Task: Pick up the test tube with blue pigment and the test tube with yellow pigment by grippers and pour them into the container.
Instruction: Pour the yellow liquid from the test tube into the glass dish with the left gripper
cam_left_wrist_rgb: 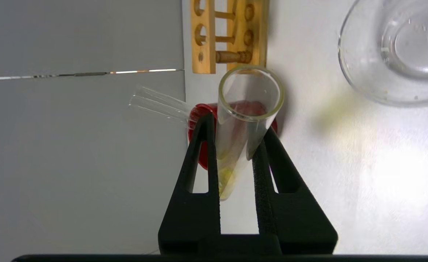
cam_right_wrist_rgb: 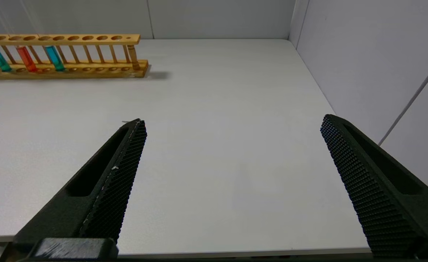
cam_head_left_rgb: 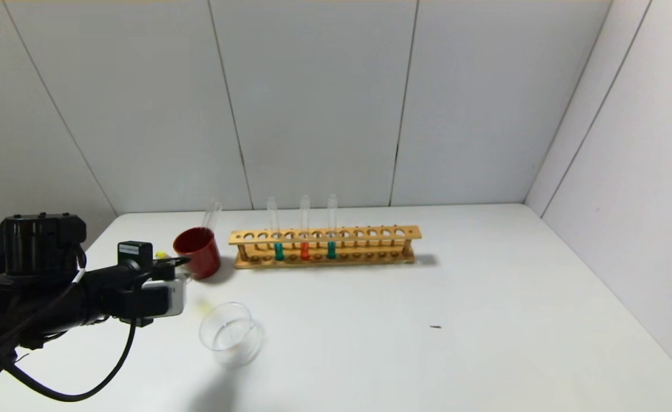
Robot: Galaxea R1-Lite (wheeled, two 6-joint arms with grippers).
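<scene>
Left wrist view first: the left gripper (cam_left_wrist_rgb: 235, 145) has its two black fingers (cam_left_wrist_rgb: 199, 160) clamped on the test tube with yellow pigment (cam_left_wrist_rgb: 243, 120), mouth pointing away from the wrist, a thin smear of yellow down at the rounded end between the fingers. Just beyond the fingertips sits the dark red cup (cam_left_wrist_rgb: 268, 125), with an empty clear tube (cam_left_wrist_rgb: 159, 103) leaning out of it. Off to one side of the gripper, apart from it, is the clear glass container (cam_left_wrist_rgb: 348, 72), and a faint yellow stain (cam_left_wrist_rgb: 334, 109) marks the white table (cam_left_wrist_rgb: 381, 174) between them. Head view: the left gripper (cam_head_left_rgb: 178, 269) hovers just beside the cup (cam_head_left_rgb: 198, 252), with the container (cam_head_left_rgb: 230, 335) nearer the robot. Farther out stands the wooden rack (cam_head_left_rgb: 324, 246), holding upright a teal tube (cam_head_left_rgb: 278, 243), an orange tube (cam_head_left_rgb: 305, 243) and the test tube with blue pigment (cam_head_left_rgb: 331, 243). Right wrist view: the right gripper (cam_right_wrist_rgb: 232, 149) is spread wide over bare table, well apart from the rack (cam_right_wrist_rgb: 64, 54).
</scene>
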